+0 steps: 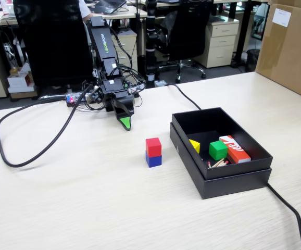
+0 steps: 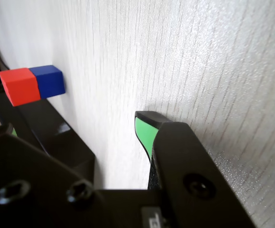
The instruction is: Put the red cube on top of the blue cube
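Note:
The red cube [image 1: 153,146] sits squarely on top of the blue cube [image 1: 153,160] on the pale wooden table, just left of a black box. My gripper [image 1: 125,124] hovers low over the table behind and to the left of the stack, well apart from it, with its green-tipped fingers pointing down. The wrist view lies on its side: the red cube [image 2: 18,85] and blue cube [image 2: 49,80] show at the upper left. My gripper [image 2: 80,133] is open and holds nothing, with bare table between a green-padded finger [image 2: 144,130] and the other jaw.
A black box [image 1: 221,179] right of the stack holds a green cube [image 1: 217,150], a yellow piece [image 1: 195,145] and a red-orange and white box [image 1: 234,148]; the same black box [image 2: 56,135] shows in the wrist view. A black cable [image 1: 15,156] loops at left. A cardboard box [image 1: 291,49] stands far right.

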